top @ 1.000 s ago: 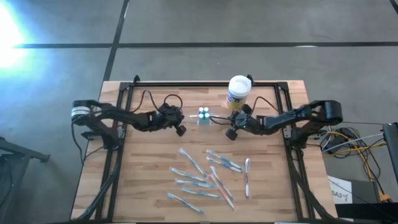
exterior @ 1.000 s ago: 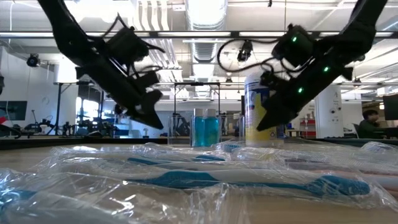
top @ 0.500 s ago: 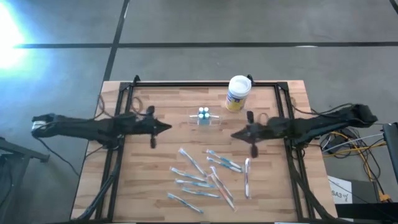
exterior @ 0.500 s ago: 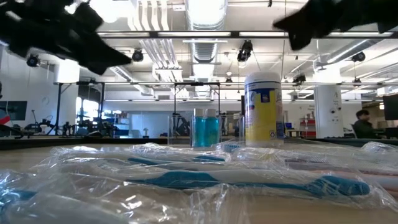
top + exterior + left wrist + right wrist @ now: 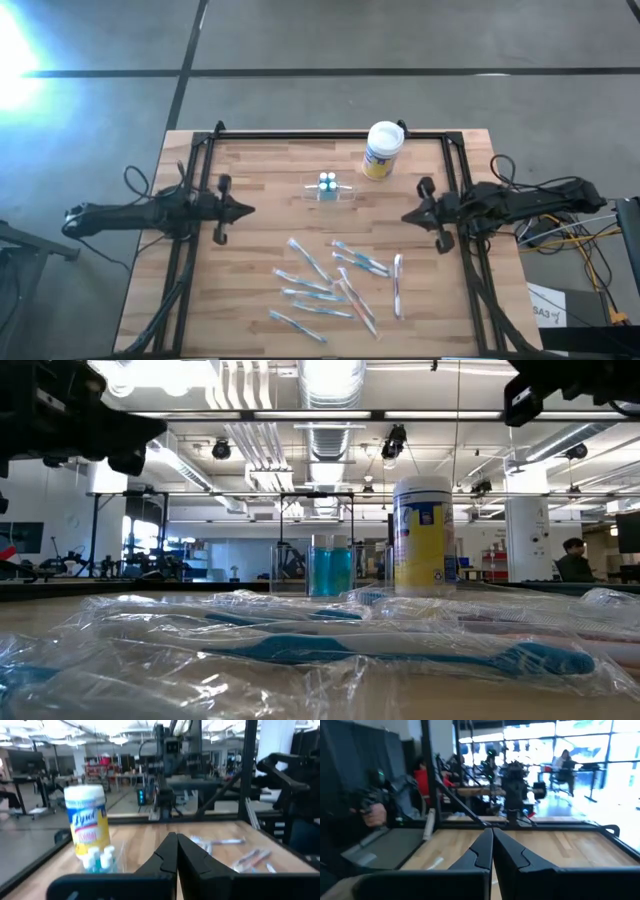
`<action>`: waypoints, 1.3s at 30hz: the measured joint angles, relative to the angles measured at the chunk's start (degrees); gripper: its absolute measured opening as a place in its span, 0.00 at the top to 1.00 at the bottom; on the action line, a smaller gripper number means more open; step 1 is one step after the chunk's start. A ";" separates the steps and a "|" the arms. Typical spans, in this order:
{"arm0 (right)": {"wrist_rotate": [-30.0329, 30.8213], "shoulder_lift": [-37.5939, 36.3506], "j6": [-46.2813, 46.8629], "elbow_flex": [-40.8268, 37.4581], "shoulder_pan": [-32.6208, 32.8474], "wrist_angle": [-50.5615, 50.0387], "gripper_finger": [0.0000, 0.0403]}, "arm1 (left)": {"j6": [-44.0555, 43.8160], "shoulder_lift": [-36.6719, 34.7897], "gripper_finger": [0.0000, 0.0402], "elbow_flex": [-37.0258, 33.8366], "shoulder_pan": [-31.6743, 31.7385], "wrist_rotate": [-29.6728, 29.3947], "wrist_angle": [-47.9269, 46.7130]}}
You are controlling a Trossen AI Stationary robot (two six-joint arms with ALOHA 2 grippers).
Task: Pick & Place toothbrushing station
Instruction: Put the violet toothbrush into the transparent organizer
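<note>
Both closed grippers, left gripper [image 5: 245,210]; right gripper [image 5: 408,216], flank the faint toothbrushing station [image 5: 328,189].

Counter layout from above: holder and canister toward the top, toothbrushes below, one arm at each side.

In the high view, the toothbrushing station [image 5: 328,187] stands on the counter [image 5: 250,290] at upper centre, with the canister [image 5: 382,150] just to its upper right, apart from it. The wrapped toothbrushes [image 5: 335,285] lie scattered across the lower centre. The left claw [image 5: 243,210] sits at the counter's left edge, the right claw [image 5: 410,216] near its right edge, both well apart from the station.
</note>
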 joint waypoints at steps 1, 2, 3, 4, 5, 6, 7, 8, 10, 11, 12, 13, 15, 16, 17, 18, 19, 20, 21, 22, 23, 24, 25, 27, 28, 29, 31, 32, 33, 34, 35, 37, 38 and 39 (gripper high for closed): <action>-0.51 -1.19 0.32 -0.63 0.00 0.03 0.98 | 0.00 -0.72 1.00 -0.16 0.00 0.06 -0.76; -0.65 -2.45 0.87 -1.34 0.00 -0.02 0.98 | 0.00 -1.27 1.00 -0.18 0.00 0.10 -1.23; -0.67 -3.75 1.54 -2.06 0.00 -0.06 0.98 | 0.02 -1.76 1.00 -0.18 0.00 0.14 -2.05; -0.62 -4.97 2.26 -2.64 -0.02 -0.05 0.98 | 0.05 -2.21 1.00 -0.18 0.00 0.16 -3.04; -0.60 -5.98 2.79 -3.17 -0.02 -0.01 0.98 | 0.16 -2.58 1.00 -0.17 0.00 0.17 -3.62; -0.62 -6.96 3.61 -3.75 -0.02 0.03 0.98 | 0.17 -2.88 1.00 -0.13 0.00 0.19 -4.32; -0.60 -7.74 4.37 -4.27 0.00 -0.08 0.98 | 0.16 -3.11 1.00 -0.14 0.00 0.21 -5.27; -0.55 -8.26 5.56 -4.54 0.00 -0.40 0.98 | 0.11 -3.27 0.99 -0.18 0.00 0.21 -5.65; -0.34 -8.57 8.97 -4.57 0.00 -3.05 0.98 | -0.16 -3.55 0.98 -0.18 0.00 0.21 -5.61; 0.04 -8.39 11.06 -3.91 0.00 -6.04 0.98 | -0.53 -3.58 0.98 -0.16 0.00 0.21 -5.55; 0.46 -7.88 12.93 -2.71 0.01 -9.43 0.98 | -1.07 -3.58 0.98 -0.16 0.03 0.21 -5.56; 1.07 -7.00 14.88 -1.12 0.12 -13.12 0.98 | -1.49 -3.58 0.97 -0.16 0.03 0.22 -5.61; 2.92 -4.11 19.42 2.53 0.69 -20.45 0.98 | -1.96 -3.58 0.97 -0.15 0.03 0.21 -5.58; 3.94 -2.02 22.05 4.71 1.09 -24.32 0.98 | -2.09 -3.58 0.97 -0.13 0.03 0.21 -5.59; 4.65 0.27 24.85 6.71 1.56 -28.32 0.98 | -2.27 -3.56 0.97 -0.09 0.03 0.21 -5.61; 4.95 2.91 27.54 8.59 2.06 -31.69 0.98 | -2.34 -3.55 0.97 0.00 0.03 0.21 -5.63; 5.08 5.83 30.50 10.64 2.79 -34.68 0.98 | -2.40 -3.55 0.98 0.10 0.03 0.21 -5.59; 5.13 8.70 33.63 12.48 3.72 -36.85 0.98 | -2.42 -3.58 0.98 0.18 0.03 0.21 -5.59; 5.17 11.77 36.70 14.27 4.93 -38.81 0.98 | -2.43 -3.58 0.98 0.23 0.03 0.21 -5.59; 5.19 14.97 39.51 16.16 6.29 -40.57 0.98 | -2.42 -3.55 0.99 0.26 0.03 0.21 -5.60; 5.18 18.13 42.18 18.01 7.88 -42.15 0.98 | -2.41 -3.55 0.99 0.30 0.03 0.21 -5.61; 5.17 21.39 44.78 19.93 9.65 -43.92 0.98 | -2.41 -3.55 0.99 0.33 0.03 0.21 -5.60; 5.23 24.65 47.37 21.75 11.39 -45.69 0.98 | -2.42 -3.56 0.99 0.36 0.03 0.21 -5.61; 5.87 30.83 52.91 25.56 15.06 -48.87 0.98 | -2.40 -3.55 0.98 0.39 0.03 0.23 -5.61; 6.54 33.62 55.48 27.63 16.90 -50.12 0.98 | -2.40 -3.55 0.97 0.39 0.03 0.21 -5.61; 7.35 36.29 57.86 29.45 18.88 -51.15 0.98 | -2.40 -3.55 0.97 0.38 0.03 0.23 -5.62; 9.03 41.35 62.30 32.42 22.58 -52.60 0.98 | -2.40 -3.55 0.96 0.33 0.03 0.23 -5.84; 9.15 43.77 64.51 33.62 24.23 -52.69 0.98 | -2.40 -3.55 0.96 0.31 0.03 0.24 -6.10; 9.13 46.14 66.98 34.84 25.69 -52.73 0.98 | -2.40 -3.55 0.97 0.30 0.03 0.26 -6.28; 8.88 48.21 69.42 35.99 26.91 -52.84 0.98 | -2.42 -3.55 0.97 0.30 0.03 0.44 -6.42; 8.17 50.13 71.59 37.08 27.90 -52.82 0.98 | -2.50 -3.55 0.98 0.28 0.03 0.70 -6.43; 7.19 53.70 74.66 39.06 29.50 -52.83 0.96 | -2.69 -3.55 0.99 0.28 0.03 1.17 -6.48; 7.16 55.32 75.89 39.93 30.14 -52.92 0.94 | -2.69 -3.55 0.99 0.26 0.03 1.49 -6.48; 7.18 56.71 77.09 40.69 30.60 -53.04 0.91 | -2.72 -3.55 0.99 0.24 0.03 1.99 -6.50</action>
